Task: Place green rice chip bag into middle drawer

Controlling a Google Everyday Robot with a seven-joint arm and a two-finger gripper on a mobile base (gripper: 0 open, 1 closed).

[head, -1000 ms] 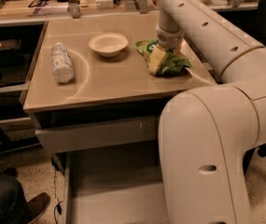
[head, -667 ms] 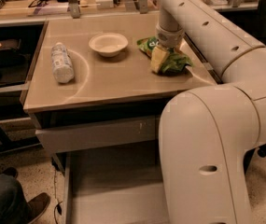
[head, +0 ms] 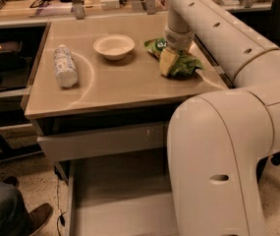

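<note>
Up on the tabletop (head: 120, 85), the green rice chip bag (head: 180, 63) sits right under the gripper (head: 177, 47); can't tell if it's gripped. Below, the middle drawer (head: 120, 200) hangs open, so the whole transfer remains.

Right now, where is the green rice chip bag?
In the camera view, the green rice chip bag lies on the right side of the countertop, just right of the white bowl, with the gripper down over it.
</note>
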